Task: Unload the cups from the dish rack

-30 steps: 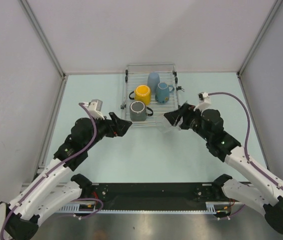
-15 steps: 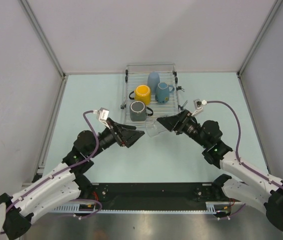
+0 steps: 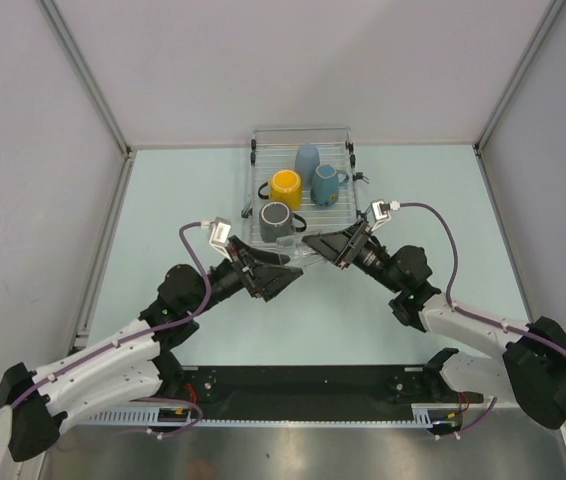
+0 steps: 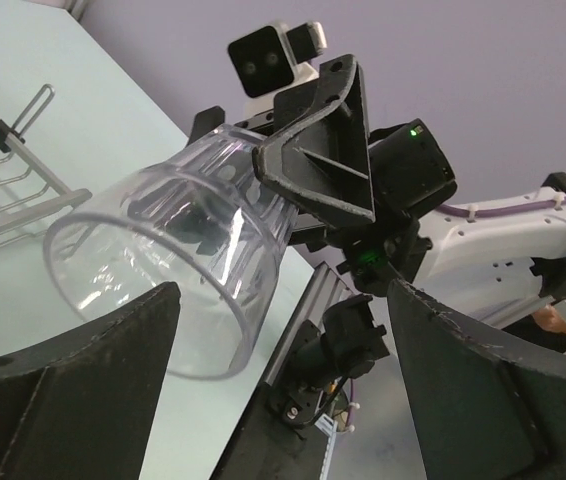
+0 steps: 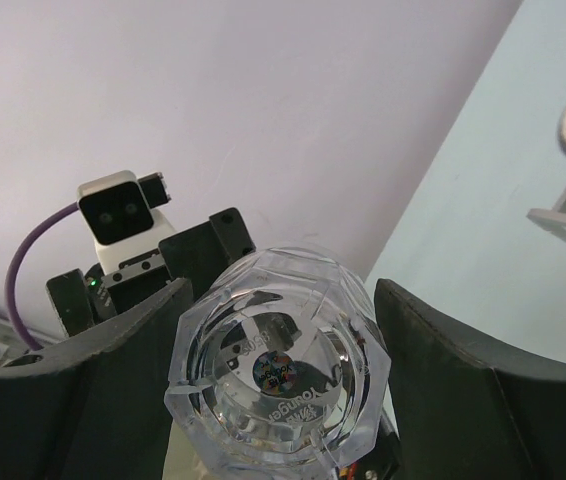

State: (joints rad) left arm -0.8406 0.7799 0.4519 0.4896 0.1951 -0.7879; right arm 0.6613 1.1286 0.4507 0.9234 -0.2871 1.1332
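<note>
A clear glass tumbler (image 3: 304,256) hangs in the air just in front of the dish rack (image 3: 259,176), lying sideways. My right gripper (image 3: 313,246) is shut on the tumbler (image 5: 278,375), whose base faces the right wrist camera. My left gripper (image 3: 285,274) stands open, facing the tumbler's mouth (image 4: 158,275) from the other side; its fingers (image 4: 73,390) do not touch the glass. In the rack stand the yellow mug (image 3: 285,188), the dark grey mug (image 3: 276,221), the blue handled mug (image 3: 325,184) and the pale blue cup (image 3: 307,158).
The rack's near corner (image 4: 8,175) shows at the left of the left wrist view. Grey walls enclose the pale green table (image 3: 183,190) on three sides. The arms' black base rail (image 3: 303,385) runs along the near edge.
Both arms have swung in toward the middle. The right gripper has carried the tumbler leftward in front of the rack, and the left gripper has come up to its mouth.
</note>
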